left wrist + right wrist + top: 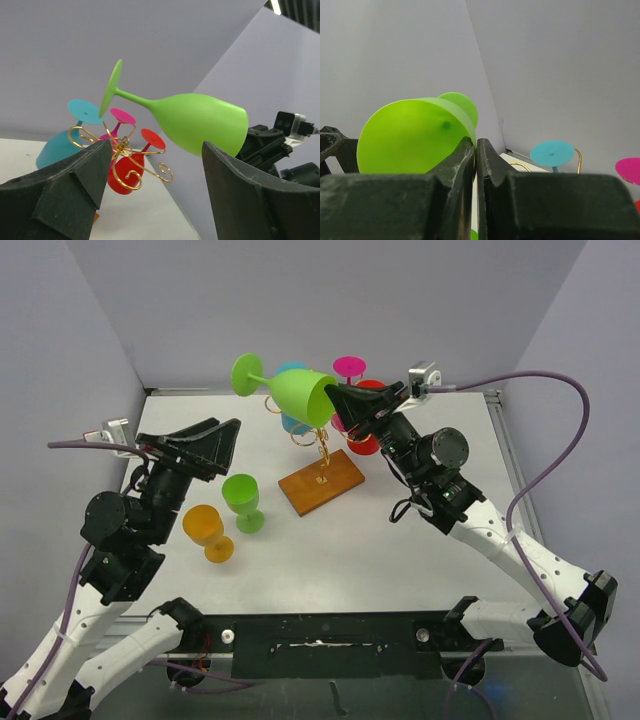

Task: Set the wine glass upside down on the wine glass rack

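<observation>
- The right hand (474, 147) is pinched nearly shut on the rim of the lime-green wine glass (295, 392). In its own wrist view the fingers cover the lower rim, and the stem is hidden behind the bowl.
- From above, the held glass hides the top of the wine glass rack (322, 447). Only some gold scrolls and the wooden base (320, 485) show.
- The magenta glass (349, 367) shows mostly its foot; its bowl is largely hidden.
- Six glasses in all:
  - one held;
  - three hanging upside down on the rack: teal (56, 149), magenta and red (125, 172);
  - two upright on the surface (400, 550), left of the base: green (242, 498) and orange (207, 530).
- There is one rack and two hands.
- The held glass hangs in the air above the scrolls, apart from them in the left wrist view. Its long axis is near horizontal, with the foot toward the left and slightly higher and the mouth toward the right hand.
- The left hand (225, 448) is spread wide and empty, hovering left of the rack.
</observation>
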`<act>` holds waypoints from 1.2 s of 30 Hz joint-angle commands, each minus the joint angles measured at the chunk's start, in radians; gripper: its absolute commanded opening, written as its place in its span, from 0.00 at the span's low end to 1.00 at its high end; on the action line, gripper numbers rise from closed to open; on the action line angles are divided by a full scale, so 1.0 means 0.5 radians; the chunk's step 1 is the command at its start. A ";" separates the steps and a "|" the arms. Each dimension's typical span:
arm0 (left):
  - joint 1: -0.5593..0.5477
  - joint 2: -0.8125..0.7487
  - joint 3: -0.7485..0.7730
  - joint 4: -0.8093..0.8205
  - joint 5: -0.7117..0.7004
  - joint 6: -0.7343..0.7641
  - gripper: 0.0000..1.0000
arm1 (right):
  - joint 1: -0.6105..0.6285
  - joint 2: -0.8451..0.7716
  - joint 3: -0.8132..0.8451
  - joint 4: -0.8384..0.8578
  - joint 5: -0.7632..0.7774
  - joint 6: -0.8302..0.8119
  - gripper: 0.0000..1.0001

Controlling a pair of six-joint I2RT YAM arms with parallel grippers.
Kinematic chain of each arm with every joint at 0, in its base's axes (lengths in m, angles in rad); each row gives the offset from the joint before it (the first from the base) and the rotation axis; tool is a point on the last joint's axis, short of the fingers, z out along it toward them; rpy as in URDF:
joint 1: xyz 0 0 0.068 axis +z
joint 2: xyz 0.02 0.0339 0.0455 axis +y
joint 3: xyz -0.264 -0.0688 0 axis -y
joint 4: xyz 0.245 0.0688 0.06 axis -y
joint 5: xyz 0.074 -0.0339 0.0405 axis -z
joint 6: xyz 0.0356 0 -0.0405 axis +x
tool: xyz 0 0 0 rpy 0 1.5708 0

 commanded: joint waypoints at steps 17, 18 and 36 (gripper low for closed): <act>0.011 0.274 -0.175 0.958 0.001 -0.792 0.61 | 0.014 0.052 -0.017 0.507 -0.222 0.254 0.00; 0.009 0.275 -0.184 1.003 0.013 -0.737 0.60 | 0.014 0.055 -0.021 0.514 -0.227 0.264 0.00; 0.009 0.318 -0.289 1.222 -0.049 -0.911 0.53 | 0.031 0.120 -0.097 0.632 -0.370 0.375 0.00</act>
